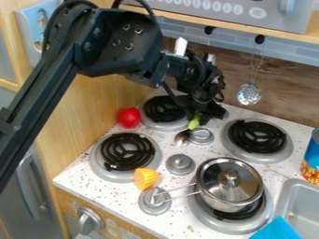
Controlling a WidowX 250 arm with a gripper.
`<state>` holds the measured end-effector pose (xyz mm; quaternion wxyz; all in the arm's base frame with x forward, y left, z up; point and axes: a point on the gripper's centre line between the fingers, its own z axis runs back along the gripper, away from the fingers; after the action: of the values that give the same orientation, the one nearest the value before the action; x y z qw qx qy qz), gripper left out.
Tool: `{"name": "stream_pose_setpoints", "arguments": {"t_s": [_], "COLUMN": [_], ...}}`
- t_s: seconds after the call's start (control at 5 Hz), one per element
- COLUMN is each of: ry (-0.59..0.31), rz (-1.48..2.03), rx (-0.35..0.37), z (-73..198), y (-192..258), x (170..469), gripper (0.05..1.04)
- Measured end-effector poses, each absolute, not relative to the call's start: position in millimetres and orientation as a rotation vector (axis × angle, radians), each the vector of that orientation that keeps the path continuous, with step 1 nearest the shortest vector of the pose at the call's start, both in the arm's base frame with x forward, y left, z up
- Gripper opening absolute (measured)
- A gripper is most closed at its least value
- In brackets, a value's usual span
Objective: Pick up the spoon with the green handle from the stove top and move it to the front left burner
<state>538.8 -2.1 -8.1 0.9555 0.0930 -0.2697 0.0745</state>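
We are seeing the black gripper (203, 111) hanging over the back of the white speckled stovetop (78, 179), between the two rear burners. Its tips are meeting the upper end of the green handle of a spoon (183, 138), but we cannot tell how wide the pincer is standing or whether it is gripping that handle. The spoon is slanting down toward the left of the view, its metal bowl lying just beside a small round grey disc (201, 136). We are finding a red round object (129, 117) beside the rear left burner (163, 109), near the wooden side panel. A yellow fluted cup (146, 178) is lying at the edge of the front left burner (126, 152). A lidded silver pot (229, 184) is sitting on the front right burner, its long handle pointing left. Beyond it, we are seeing a sink (283, 198), a blue cloth (277, 229) and a can (311, 156).
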Motion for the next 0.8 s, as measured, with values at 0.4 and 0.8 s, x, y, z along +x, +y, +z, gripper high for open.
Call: {"name": "stream_pose_setpoints", "arguments": {"t_s": [0.4,0.8], "ry": [-0.454,-0.378], "rz": [0.159,0.127], "rx": [0.174,0.214], "z": [-2.2,30.2], "y": [3.1,8.4], "x": [525.4,525.6], "gripper": [0.425,0.41]}}
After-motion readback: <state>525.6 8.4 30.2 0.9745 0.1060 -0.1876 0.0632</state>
